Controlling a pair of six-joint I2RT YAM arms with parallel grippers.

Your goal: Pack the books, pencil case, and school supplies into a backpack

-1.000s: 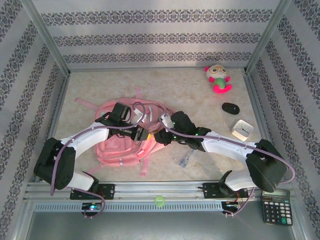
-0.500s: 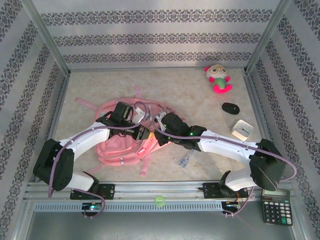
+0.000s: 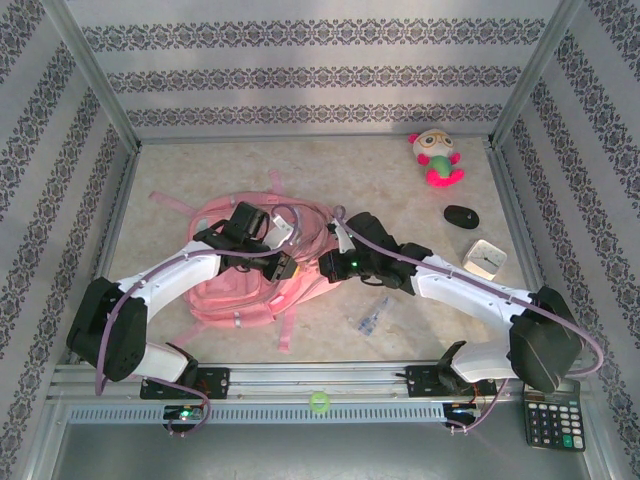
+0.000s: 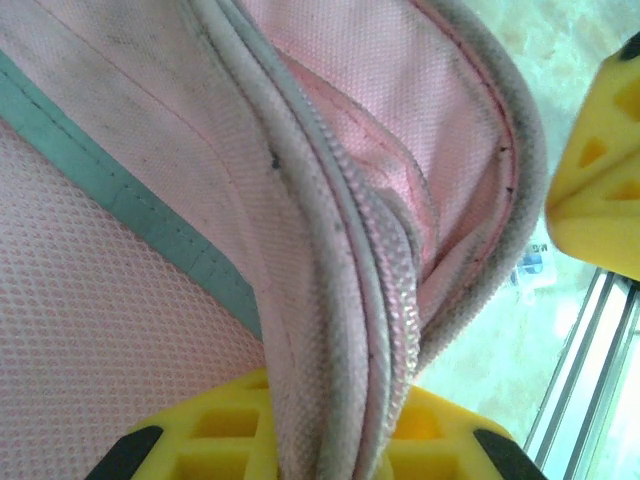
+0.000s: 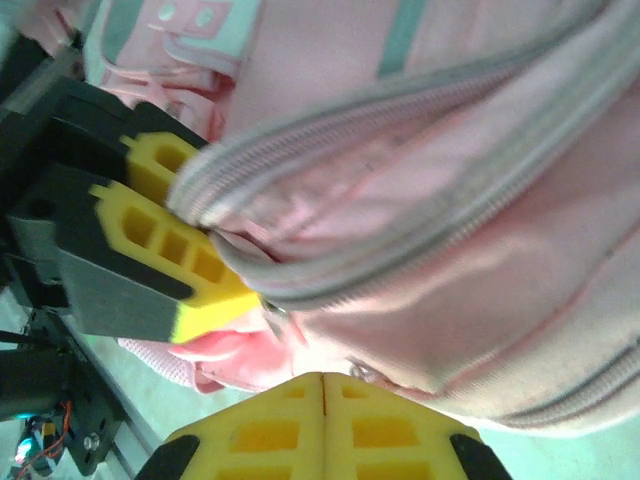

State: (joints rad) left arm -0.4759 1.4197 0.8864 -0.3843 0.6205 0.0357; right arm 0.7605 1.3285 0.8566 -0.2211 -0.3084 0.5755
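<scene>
The left pincer (image 3: 282, 268) is clamped on the backpack (image 3: 235, 300) at its zipper (image 4: 385, 290). Just beside it, the right pincer (image 5: 322, 400) is pressed together, near the same fabric.

A pale beige, marble-patterned surface (image 3: 220, 165) lies evenly lit. Behind it and on both sides stand white walls (image 3: 300, 75) banded with dark ornamental print. Silver metal posts (image 3: 93, 75) rise at its back corners, and a ribbed aluminium rail (image 3: 330, 378) runs along its near edge.
</scene>
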